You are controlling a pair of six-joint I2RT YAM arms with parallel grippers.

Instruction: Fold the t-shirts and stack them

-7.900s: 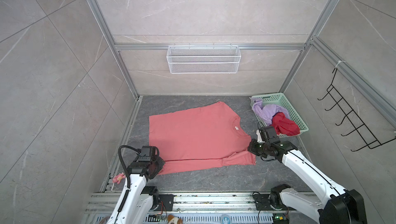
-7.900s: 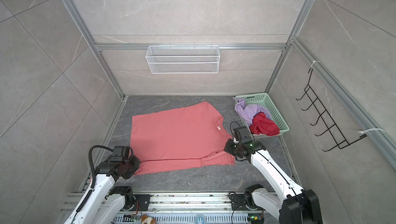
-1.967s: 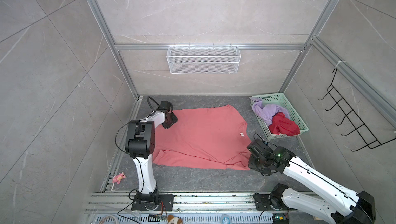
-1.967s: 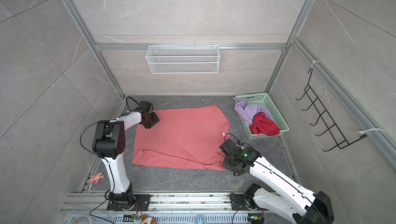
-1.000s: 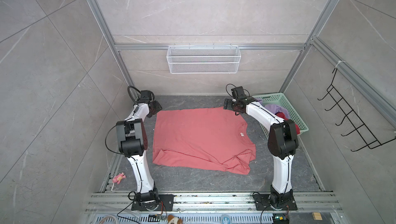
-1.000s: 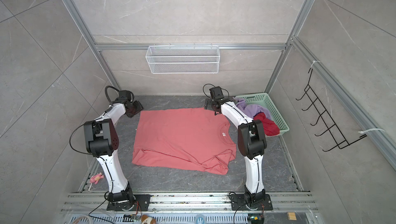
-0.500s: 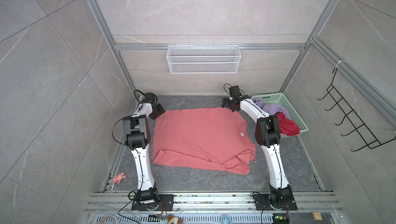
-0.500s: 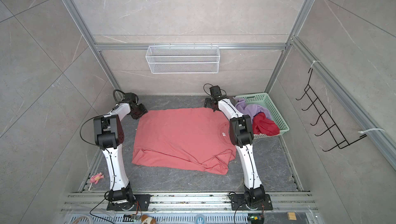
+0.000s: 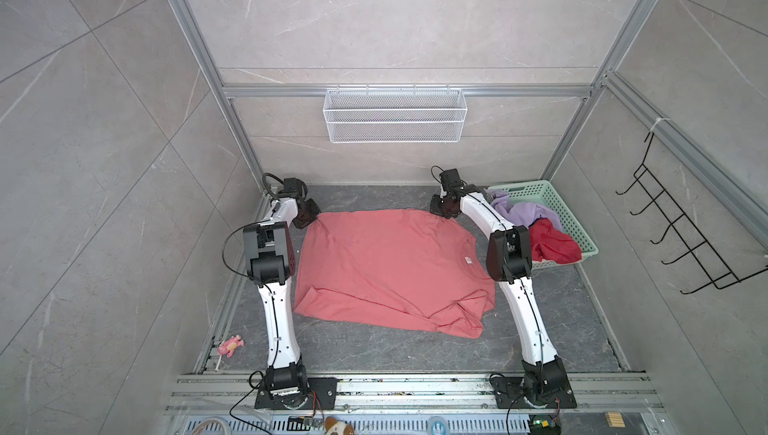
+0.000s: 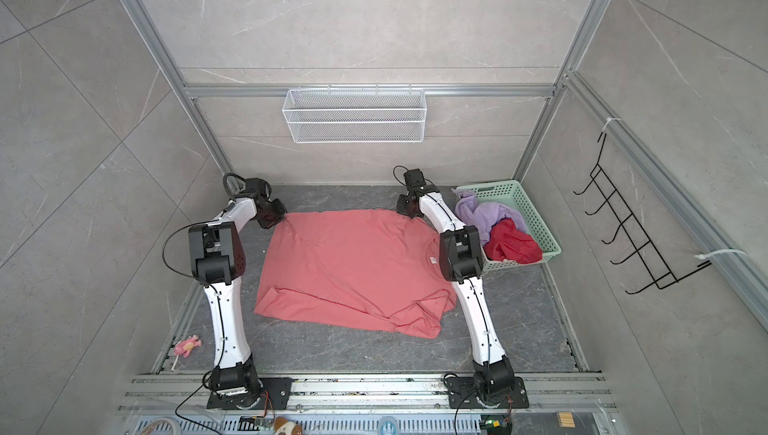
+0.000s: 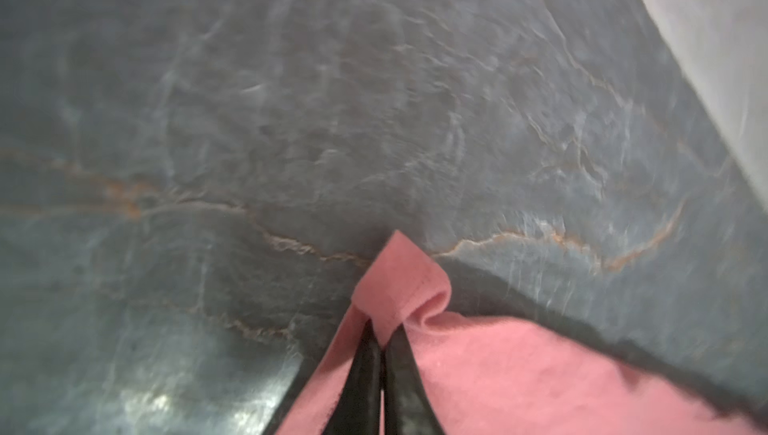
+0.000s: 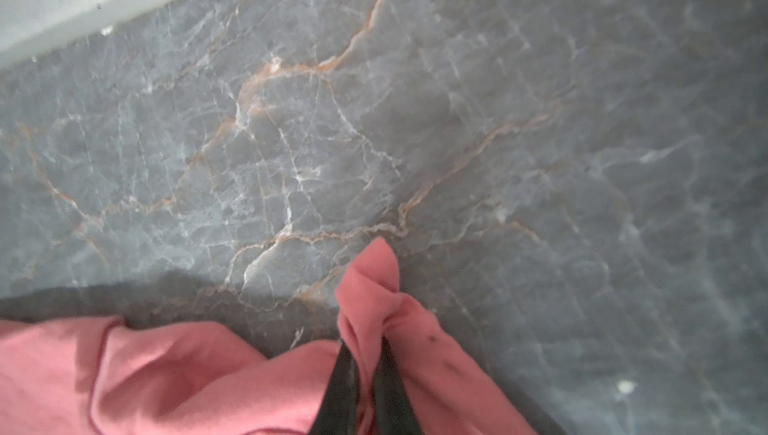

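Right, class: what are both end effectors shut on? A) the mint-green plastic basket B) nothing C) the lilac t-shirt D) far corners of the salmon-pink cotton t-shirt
D: wrist views show the left end effector and right end effector each pinching the salmon-pink cotton t-shirt.

Two eyes overhead, one on each wrist.
In both top views we look steeply down over the whole desk; our wrist cameras peer close along the left hand and right hand at far corners of the salmon-pink t-shirt, also seen from above.
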